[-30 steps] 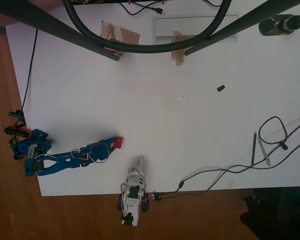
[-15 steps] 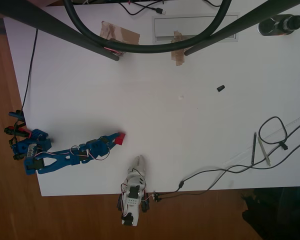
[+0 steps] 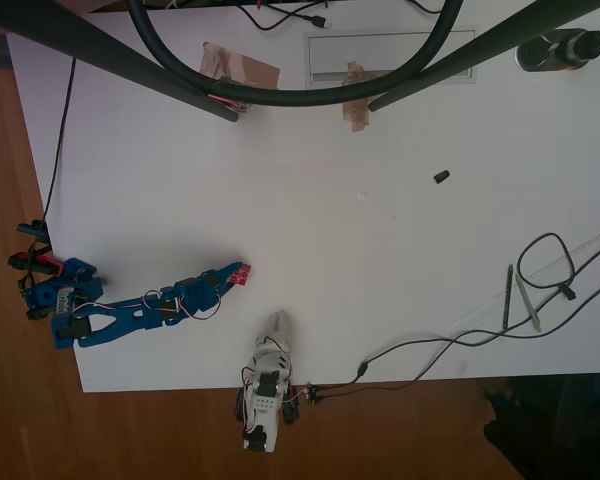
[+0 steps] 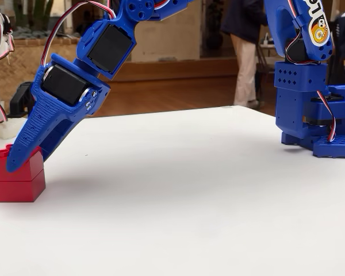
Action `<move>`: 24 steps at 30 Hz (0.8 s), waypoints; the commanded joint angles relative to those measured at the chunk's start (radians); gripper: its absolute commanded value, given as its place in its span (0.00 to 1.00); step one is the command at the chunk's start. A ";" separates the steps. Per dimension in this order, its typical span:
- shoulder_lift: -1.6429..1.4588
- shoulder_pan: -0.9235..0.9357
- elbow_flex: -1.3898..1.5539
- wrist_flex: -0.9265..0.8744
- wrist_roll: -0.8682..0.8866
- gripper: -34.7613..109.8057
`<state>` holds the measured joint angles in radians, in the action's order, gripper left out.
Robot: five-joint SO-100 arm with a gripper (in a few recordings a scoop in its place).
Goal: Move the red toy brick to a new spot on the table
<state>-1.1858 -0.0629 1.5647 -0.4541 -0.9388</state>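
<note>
Blue arm (image 3: 130, 315) reaches from its base at the left table edge out to the right in the overhead view, gripper (image 3: 232, 277) down at the red toy brick (image 3: 241, 273). In the fixed view the gripper (image 4: 20, 158) comes in tilted, tip low, one blue finger (image 4: 31, 146) lying across the front of the red toy brick (image 4: 18, 178); the brick sits flat on the white table (image 4: 178, 201), bottom face touching the surface, casting a shadow to the right. It reads as two red layers stacked, studs on top barely visible behind the finger. Jaws look part open at the upper part of the brick, though the far finger is hidden behind it. Overhead, the brick is in the lower-left part of the table (image 3: 380, 260), just above the white leader arm's tip, well apart from the small black piece (image 3: 441, 177) up right. Brown tape patches (image 3: 240, 68) sit near the top edge, two pens (image 3: 515, 298) and a black cable (image 3: 430, 345) at the right. Black tripod legs and a hoop cross the top of the overhead view. A person stands in the background of the fixed view.
</note>
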 commanded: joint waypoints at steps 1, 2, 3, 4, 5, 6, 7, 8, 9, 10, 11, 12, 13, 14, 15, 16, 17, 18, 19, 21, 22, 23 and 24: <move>-0.097 0.021 -0.091 -0.029 -0.017 0.42; -0.130 0.026 -0.086 -0.044 -0.026 0.42; -0.170 0.035 -0.075 -0.060 -0.035 0.42; -0.218 0.044 -0.051 -0.071 -0.051 0.42; -0.270 0.058 -0.018 -0.083 -0.066 0.42; -0.331 0.072 0.023 -0.100 -0.086 0.42; -0.399 0.087 0.072 -0.121 -0.104 0.42; -0.477 0.104 0.138 -0.147 -0.130 0.42; -0.561 0.124 0.219 -0.176 -0.158 0.41; -0.670 0.146 0.330 -0.204 -0.201 0.40; -0.765 0.166 0.449 -0.210 -0.249 0.39; -0.865 0.186 0.577 -0.212 -0.298 0.37; -0.973 0.206 0.719 -0.212 -0.344 0.35; -1.081 0.221 0.861 -0.221 -0.396 0.33; -1.178 0.233 0.989 -0.235 -0.439 0.31; -1.281 0.241 1.104 -0.261 -0.469 0.29; -1.379 0.242 1.201 -0.296 -0.497 0.27; -1.476 0.239 1.284 -0.339 -0.511 0.26; -1.560 0.230 1.347 -0.385 -0.514 0.25; -1.701 0.201 1.445 -0.462 -0.497 0.24; -1.758 0.184 1.482 -0.489 -0.480 0.24; -1.804 0.170 1.514 -0.506 -0.457 0.24; -1.842 0.161 1.545 -0.518 -0.433 0.24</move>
<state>-2.8823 0.1181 3.0542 -0.9250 -1.4051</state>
